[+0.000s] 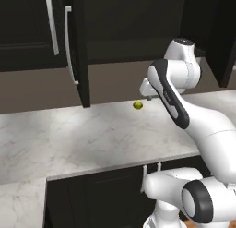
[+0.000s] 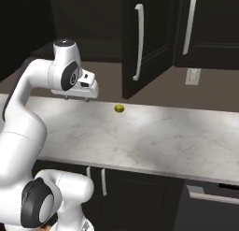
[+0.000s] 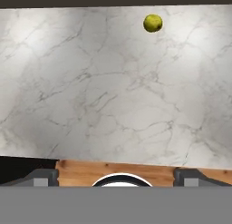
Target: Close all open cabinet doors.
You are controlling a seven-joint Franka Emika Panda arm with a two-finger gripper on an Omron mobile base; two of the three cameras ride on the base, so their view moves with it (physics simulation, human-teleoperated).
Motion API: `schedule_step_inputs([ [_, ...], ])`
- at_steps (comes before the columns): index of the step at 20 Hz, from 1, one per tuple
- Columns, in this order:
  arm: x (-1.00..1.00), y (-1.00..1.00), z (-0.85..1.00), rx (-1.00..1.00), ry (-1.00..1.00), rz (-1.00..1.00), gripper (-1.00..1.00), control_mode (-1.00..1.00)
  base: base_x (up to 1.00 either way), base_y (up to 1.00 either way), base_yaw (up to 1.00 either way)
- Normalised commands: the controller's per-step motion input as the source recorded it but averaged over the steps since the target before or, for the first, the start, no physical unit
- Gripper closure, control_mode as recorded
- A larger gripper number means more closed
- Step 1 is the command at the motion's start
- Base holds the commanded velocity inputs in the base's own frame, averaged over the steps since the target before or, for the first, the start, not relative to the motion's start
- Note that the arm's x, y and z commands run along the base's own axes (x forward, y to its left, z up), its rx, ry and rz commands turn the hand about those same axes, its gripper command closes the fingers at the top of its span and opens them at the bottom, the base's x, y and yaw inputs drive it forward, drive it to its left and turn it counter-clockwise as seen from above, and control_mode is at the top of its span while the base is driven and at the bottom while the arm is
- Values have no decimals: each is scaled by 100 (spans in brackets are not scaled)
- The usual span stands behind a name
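Open door [image 1: 83, 51] of upper cabinet swung out over table [image 1: 92, 139], edge-on in left base view, silver handle [image 1: 69, 45] on its face; second open door [image 2: 144, 43] angled outward in right base view, handle [image 2: 138, 42] visible. Closed door [image 1: 27, 31] beside it. Second open door [image 1: 226, 42] stands out at far right. Fingers [image 3: 116, 177] spread wide, holding nothing, pointing down over marble table. Small yellow-green fruit [image 1: 137, 105] on table near back wall, apart from fingers.

Dark cabinet door [image 1: 82, 51] swung open – edge-on (silver bar handle) – over counter.
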Motion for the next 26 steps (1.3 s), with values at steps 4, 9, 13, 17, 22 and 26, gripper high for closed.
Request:
schedule_step_inputs([
  [4,0,0,0,0,0,0,-100,100,39,29,0],
  [9,0,0,0,0,0,0,-100,100,45,9,0],
  [13,0,0,0,0,0,0,-100,100,31,0,0],
  [17,0,0,0,0,0,0,-100,100,0,0,0],
  [22,0,0,0,0,0,0,-100,100,0,0,0],
  [26,0,0,0,0,0,0,-100,100,0,0,0],
])
